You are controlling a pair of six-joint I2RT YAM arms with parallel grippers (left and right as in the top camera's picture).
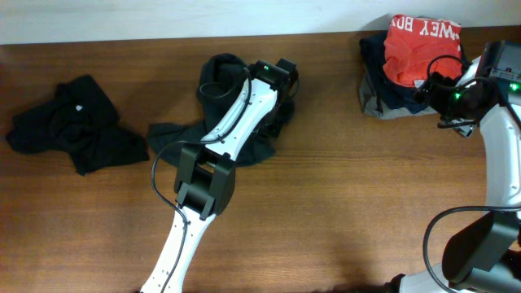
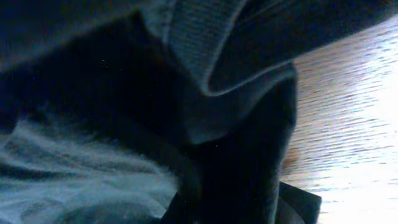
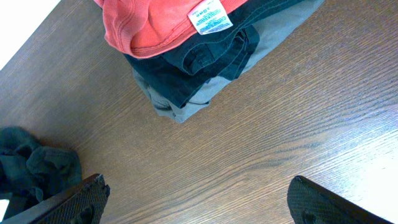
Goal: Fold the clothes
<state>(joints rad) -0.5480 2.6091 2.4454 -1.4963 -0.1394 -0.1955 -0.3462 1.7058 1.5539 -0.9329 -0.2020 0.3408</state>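
A dark T-shirt [image 1: 175,132] lies crumpled at the table's middle back. My left gripper [image 1: 281,81] is pressed into its far right edge. In the left wrist view the dark cloth [image 2: 124,93] and its ribbed collar [image 2: 205,50] fill the frame. Only one finger [image 2: 300,206] shows, the gripper closed, with a fold of cloth between the jaws. A second dark T-shirt [image 1: 73,126] lies bunched at the far left. My right gripper [image 1: 433,85] [image 3: 196,186] is open and empty over bare wood, beside a folded stack.
A folded stack [image 1: 391,102] stands at the back right, with a red garment [image 1: 419,49] on top. In the right wrist view the red garment [image 3: 149,25] lies on dark and grey pieces [image 3: 186,68]. The table's far edge runs along the wall.
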